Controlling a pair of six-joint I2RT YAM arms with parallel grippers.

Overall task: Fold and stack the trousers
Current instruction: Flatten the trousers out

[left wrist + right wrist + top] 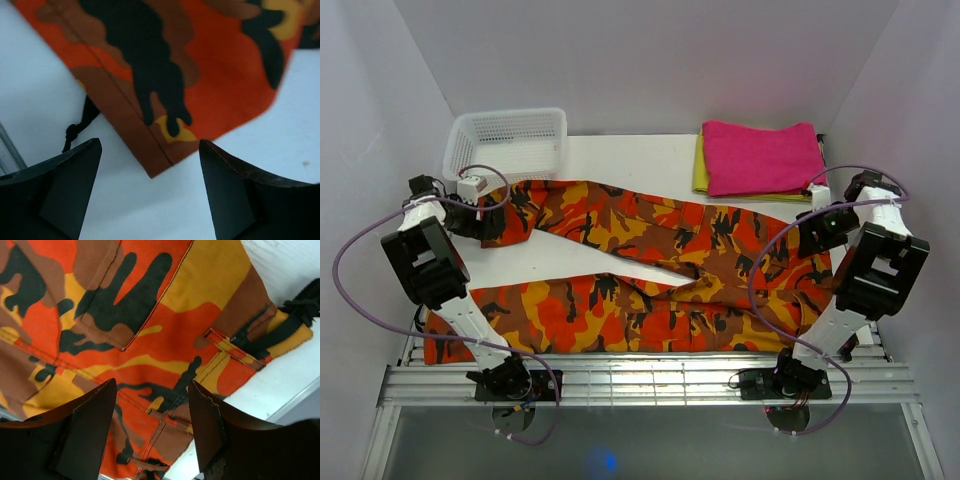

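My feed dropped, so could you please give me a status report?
Left gripper open, empty. Right gripper open, empty. Trousers spread out, unfolded. Basket and pink cloth beyond, not blocking.

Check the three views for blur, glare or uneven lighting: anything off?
Top external: evenly lit, sharp, trousers crisp. Left wrist: cloth slightly soft, left fingers dark and blurred. Right wrist: print in focus, right fingers underexposed, table bright without glare.

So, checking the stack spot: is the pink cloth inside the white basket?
No, the pink cloth lies on the yellow cloth, well right of the basket.
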